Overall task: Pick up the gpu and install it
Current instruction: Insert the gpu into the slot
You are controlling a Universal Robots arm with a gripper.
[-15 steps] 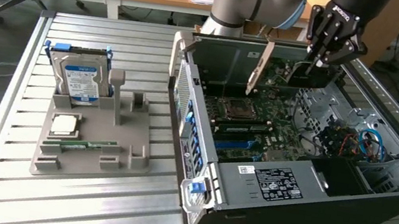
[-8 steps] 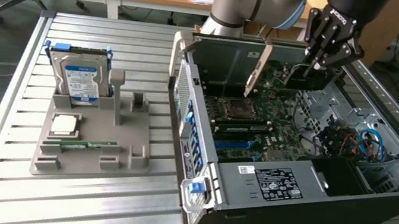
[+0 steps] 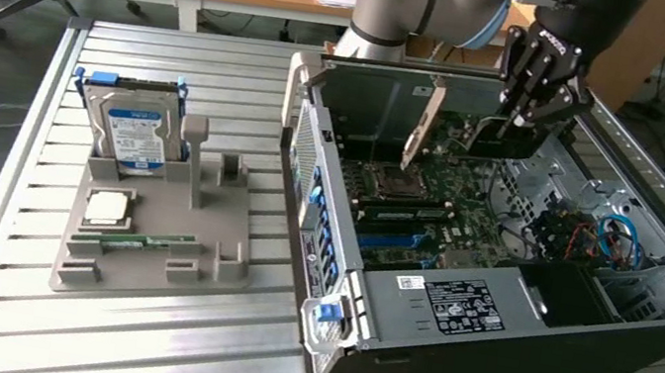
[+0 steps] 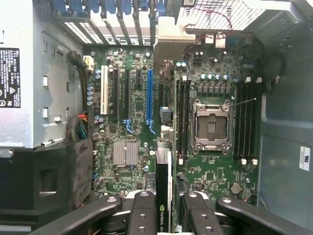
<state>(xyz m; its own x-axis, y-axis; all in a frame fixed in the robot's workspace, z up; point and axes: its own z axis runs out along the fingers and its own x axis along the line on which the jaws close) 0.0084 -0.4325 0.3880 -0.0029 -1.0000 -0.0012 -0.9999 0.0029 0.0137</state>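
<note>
Pickup looked done: the tool point(image 3: 524, 117) pinched the gpu point(image 3: 500, 141) on edge inside the open computer case point(image 3: 412, 359), above the motherboard point(image 3: 438, 198) and near the blue slot point(image 4: 149, 93), apparently not seated, so install remained.

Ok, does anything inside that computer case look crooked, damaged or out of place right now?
Nothing looks damaged or spilled. The gpu hangs edge-down in the hand above the motherboard, parallel to the expansion slots and not seated yet. The CPU socket looks empty, which may be intended.
</note>
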